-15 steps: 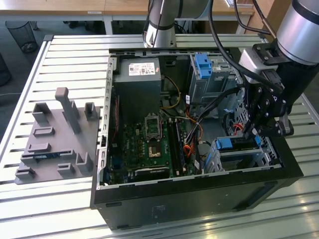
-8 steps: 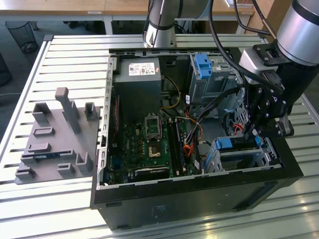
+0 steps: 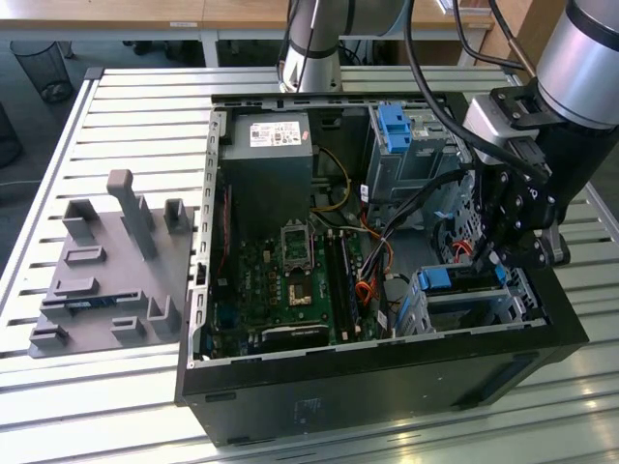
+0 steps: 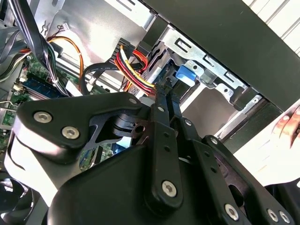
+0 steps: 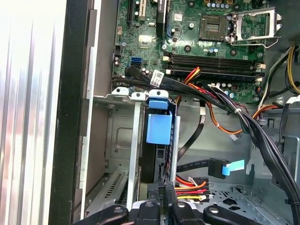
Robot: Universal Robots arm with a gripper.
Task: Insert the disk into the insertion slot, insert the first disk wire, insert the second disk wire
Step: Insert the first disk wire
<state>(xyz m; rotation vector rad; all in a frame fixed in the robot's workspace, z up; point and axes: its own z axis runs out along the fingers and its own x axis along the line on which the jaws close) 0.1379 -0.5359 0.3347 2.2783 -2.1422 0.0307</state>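
First wrist view: hand (image 5: pixel 163 200) clamps disk wire (image 5: pixel 192 186) just beside disk (image 5: pixel 158 129), seated in insertion slot (image 5: pixel 119 140).

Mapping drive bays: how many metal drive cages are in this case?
2, both at the exterior view's right: the taller cage with a blue latch behind, the insertion slot in front. Others may be hidden.

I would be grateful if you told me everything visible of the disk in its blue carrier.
The grey metal hard drive in its bright blue plastic carrier sits inside the low silver-grey perforated sheet-metal cage, in the open black computer case's corner at the exterior view's right. It shows edge-on: a blue tab, a thin dark body between silver rails. The tool hangs close to its end; whether they touch is unclear.
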